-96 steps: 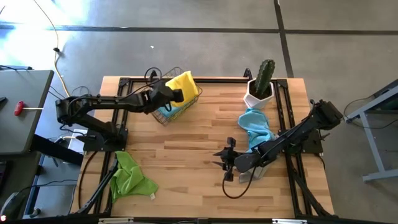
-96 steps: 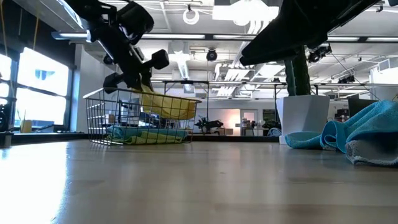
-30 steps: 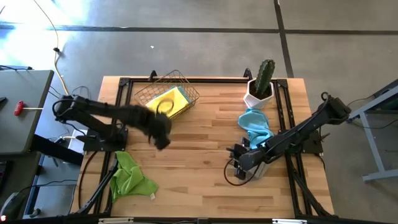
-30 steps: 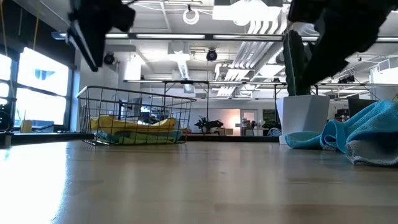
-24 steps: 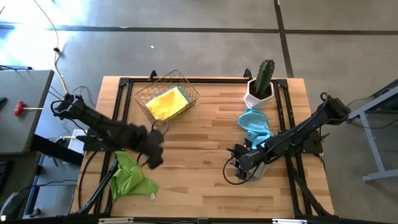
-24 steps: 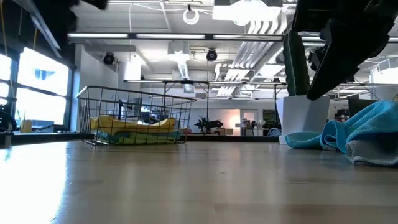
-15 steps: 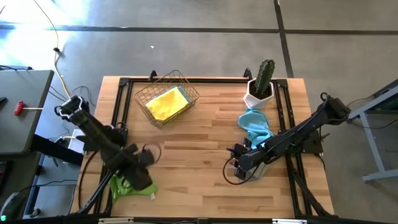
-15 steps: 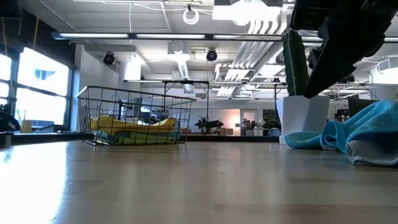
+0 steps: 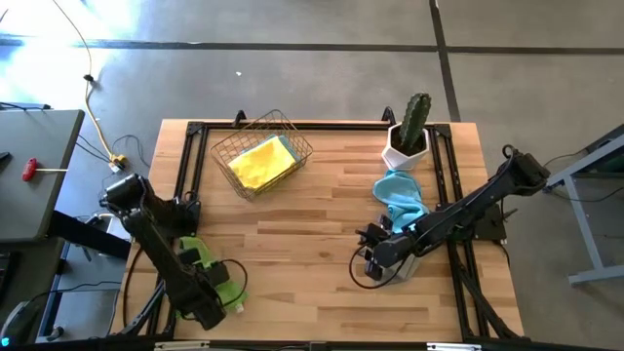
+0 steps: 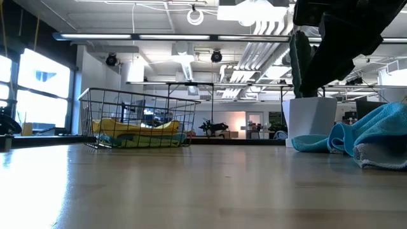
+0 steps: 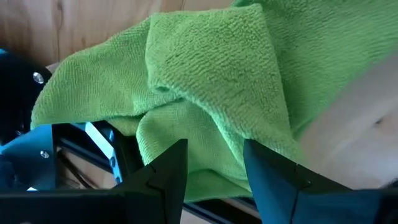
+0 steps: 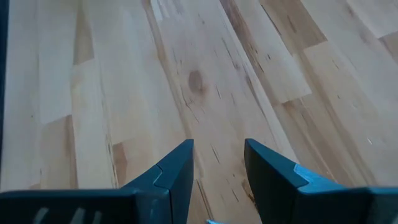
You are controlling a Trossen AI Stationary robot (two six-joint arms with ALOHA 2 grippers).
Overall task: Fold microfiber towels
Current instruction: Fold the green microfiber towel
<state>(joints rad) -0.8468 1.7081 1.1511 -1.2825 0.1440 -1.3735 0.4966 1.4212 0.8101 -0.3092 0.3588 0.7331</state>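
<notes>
Green towel lies bunched under the left hand, whose fingers are apart; grab one loose edge. Right hand waits, holding nothing

High view: overhead, facing straight down, far enough to take in the whole desk, both arms and the surrounding floor.

Low view: at desktop height, facing level across the boards into the room behind. Shares with the high view the wire basket, the white cactus pot and the blue towel.

Left wrist view: mounted behind the left claw, very close to the lime green towel just ahead of the fingertips; the high view shows that towel too.

Right wrist view: mounted behind the right claw, close above bare desk boards ahead of its tips.
</notes>
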